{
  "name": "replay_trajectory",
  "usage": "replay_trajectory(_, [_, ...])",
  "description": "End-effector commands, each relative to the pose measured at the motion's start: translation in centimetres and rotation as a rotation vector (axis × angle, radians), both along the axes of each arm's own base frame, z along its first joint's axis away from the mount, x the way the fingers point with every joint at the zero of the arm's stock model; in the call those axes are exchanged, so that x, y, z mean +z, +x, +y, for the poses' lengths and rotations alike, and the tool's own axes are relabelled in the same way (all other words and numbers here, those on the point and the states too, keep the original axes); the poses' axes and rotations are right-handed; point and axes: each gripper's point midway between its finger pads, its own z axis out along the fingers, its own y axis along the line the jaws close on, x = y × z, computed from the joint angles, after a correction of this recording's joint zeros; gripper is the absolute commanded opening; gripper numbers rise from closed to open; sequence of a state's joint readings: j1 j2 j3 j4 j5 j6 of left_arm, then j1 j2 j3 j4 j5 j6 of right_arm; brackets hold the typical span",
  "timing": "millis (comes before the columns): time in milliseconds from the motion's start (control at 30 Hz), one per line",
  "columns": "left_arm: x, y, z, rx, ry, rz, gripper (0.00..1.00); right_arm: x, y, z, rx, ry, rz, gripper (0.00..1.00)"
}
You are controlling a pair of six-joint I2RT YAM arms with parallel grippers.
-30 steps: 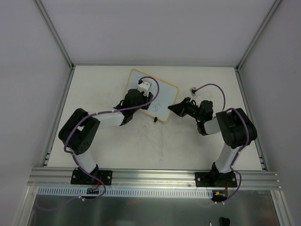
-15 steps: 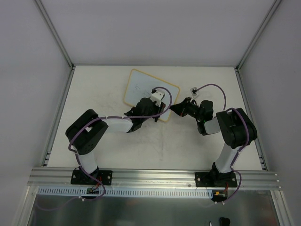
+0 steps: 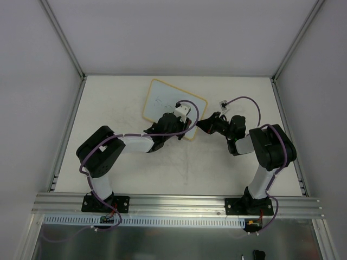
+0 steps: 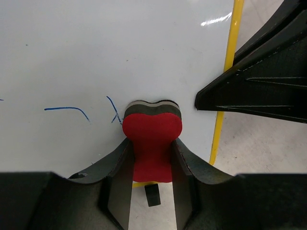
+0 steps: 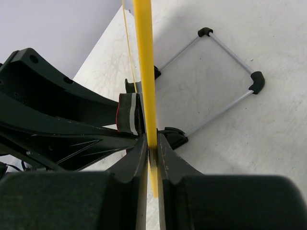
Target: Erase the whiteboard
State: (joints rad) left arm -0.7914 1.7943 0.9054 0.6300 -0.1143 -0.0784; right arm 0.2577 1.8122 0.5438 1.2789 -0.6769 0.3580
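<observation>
The whiteboard with a thin yellow frame stands tilted at the back middle of the table. My left gripper is shut on the red-black eraser and presses it on the board's white face, near its lower right corner. Blue marks remain left of the eraser. My right gripper is shut on the board's yellow edge and holds it. The eraser also shows edge-on in the right wrist view. One black foot shows under the board.
A wire stand with black corner pieces lies on the table behind the board. Grey enclosure walls and aluminium posts surround the table. My right gripper's dark finger sits right beside the eraser.
My left gripper swept the eraser from the board's middle down to its lower right corner, wiping off the scribble there. In the last half second it barely moved. The right arm stayed put.
</observation>
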Motion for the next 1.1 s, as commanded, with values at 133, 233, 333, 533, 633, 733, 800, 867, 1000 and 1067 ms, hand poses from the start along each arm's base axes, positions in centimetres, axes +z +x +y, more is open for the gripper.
replay_trajectory(133, [-0.1, 3.7, 4.0, 0.094, 0.033, -0.004, 0.0, 5.6, 0.2, 0.7, 0.029, 0.073, -0.255, 0.0])
replay_trajectory(233, [-0.5, 4.1, 5.0, 0.102, 0.012, 0.028, 0.0, 5.6, 0.2, 0.6, 0.027, 0.072, -0.257, 0.0])
replay_trajectory(333, [-0.7, 4.1, 6.3, 0.133, 0.015, 0.027, 0.0, 5.6, 0.2, 0.7, 0.029, 0.073, -0.257, 0.0])
replay_trajectory(533, [-1.2, 4.4, 7.4, 0.165, 0.012, 0.06, 0.0, 5.5, 0.2, 0.7, 0.032, 0.074, -0.254, 0.0])
replay_trajectory(633, [-1.9, 3.9, 6.4, 0.127, -0.015, 0.097, 0.0, 5.5, 0.2, 0.7, 0.032, 0.074, -0.254, 0.0])
replay_trajectory(733, [-2.0, 3.4, 5.5, 0.112, -0.054, 0.116, 0.0, 5.6, 0.2, 0.7, 0.029, 0.075, -0.256, 0.0])
replay_trajectory(800, [-2.4, 2.5, 4.7, 0.093, -0.063, 0.122, 0.0, 5.5, 0.2, 0.8, 0.034, 0.074, -0.254, 0.0])
replay_trajectory(867, [-1.9, 2.2, 3.6, 0.074, -0.092, 0.118, 0.0, 5.6, 0.2, 0.8, 0.034, 0.075, -0.256, 0.0])
replay_trajectory(1000, [-1.0, 0.6, 0.6, -0.002, -0.12, 0.123, 0.0, 5.5, 0.2, 0.8, 0.034, 0.076, -0.252, 0.0])
replay_trajectory(1067, [-0.6, 0.3, -0.3, -0.023, -0.118, 0.118, 0.0, 5.5, 0.2, 0.8, 0.035, 0.076, -0.252, 0.0])
